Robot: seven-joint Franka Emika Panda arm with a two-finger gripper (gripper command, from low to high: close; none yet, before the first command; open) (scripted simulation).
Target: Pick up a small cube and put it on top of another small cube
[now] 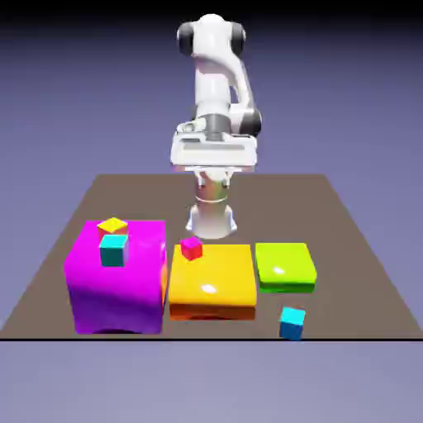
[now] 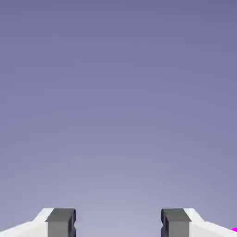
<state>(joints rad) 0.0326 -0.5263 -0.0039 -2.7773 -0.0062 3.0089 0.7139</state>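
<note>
Hand view: jaws apart, no small cube [image 1: 114, 250] between.

White, glossy arm [image 1: 216, 91] of rounded tubular segments, with dark grey caps either side of the top joint. Dark grey band and side cap just below, over a wide, flat white hand block [image 1: 212, 150] with pale grey face lines. Shiny silver-white cylindrical base [image 1: 211, 211] beneath the block, flared at its foot. Two dark grey squared fingertips [image 2: 61, 223] on white angled finger bodies, well apart.
</note>
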